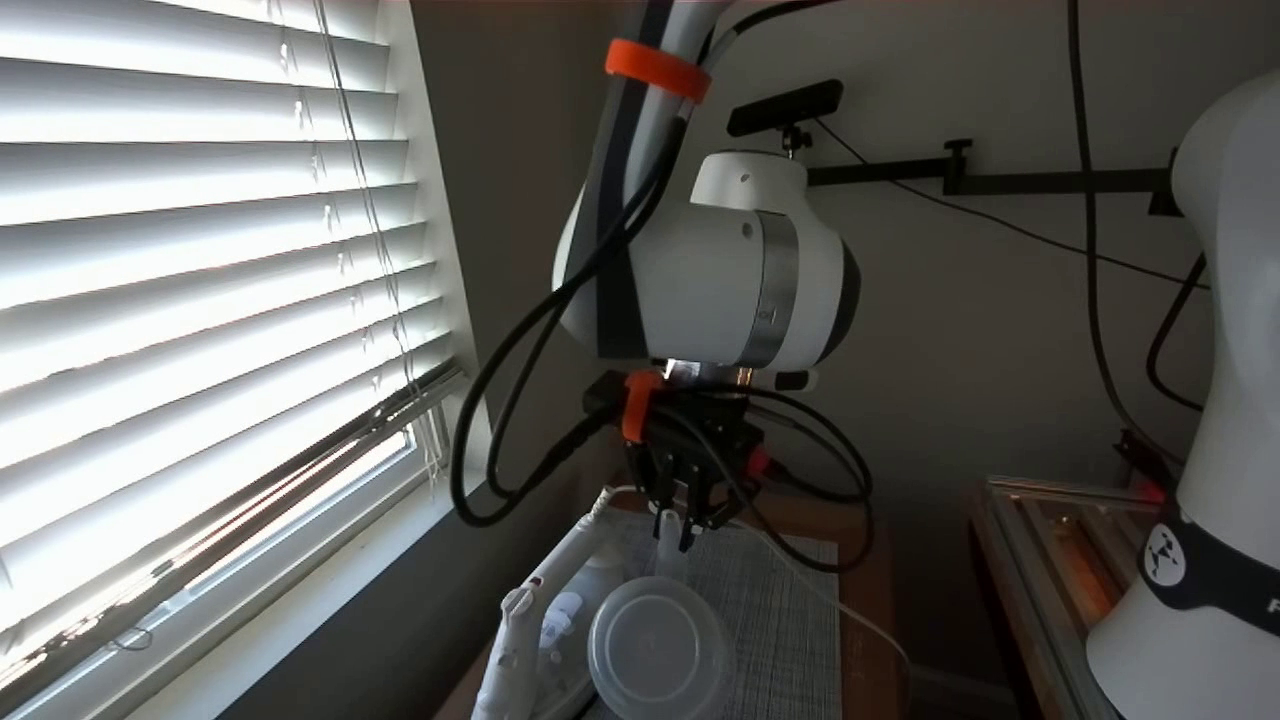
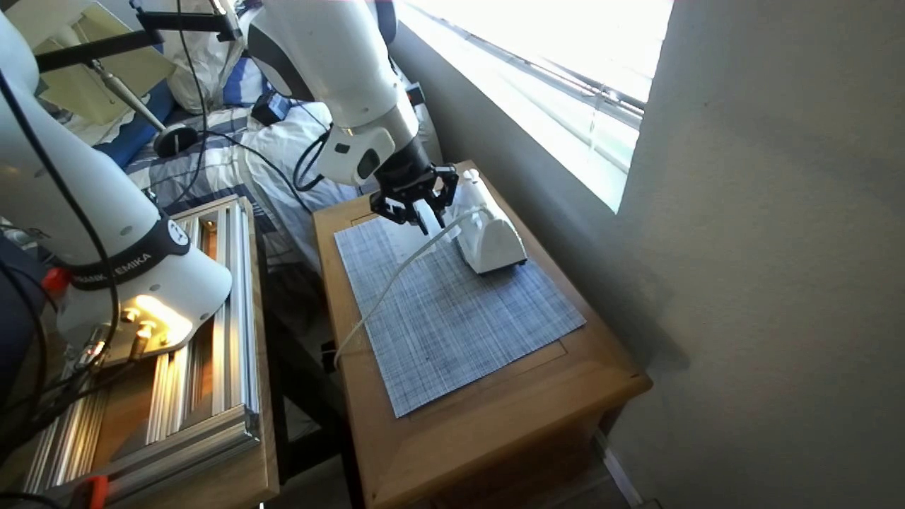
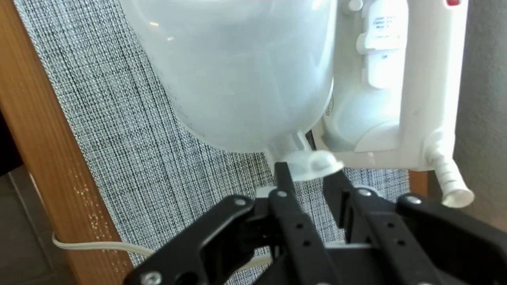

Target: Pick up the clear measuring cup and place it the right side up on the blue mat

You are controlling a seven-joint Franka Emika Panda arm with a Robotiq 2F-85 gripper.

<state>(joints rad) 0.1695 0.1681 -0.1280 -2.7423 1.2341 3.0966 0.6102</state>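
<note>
- Blue mat (image 2: 452, 332): the goal
- White appliance (image 2: 495, 244): at the mat's edge; a sideways swing could knock it
- Clear measuring cup (image 3: 237, 79): over the mat; a loose hold might let it roll
- Gripper (image 3: 308, 176): above the mat, fingers (image 3: 283, 178) flanking the handle (image 3: 313, 163); gripping it
- Cord (image 3: 103, 246): across the mat, could tip the cup

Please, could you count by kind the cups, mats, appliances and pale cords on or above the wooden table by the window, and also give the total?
Measuring cup: 1
Blue-grey mat: 1
White appliance: 1
Pale cord: 1
Total: 4
</note>
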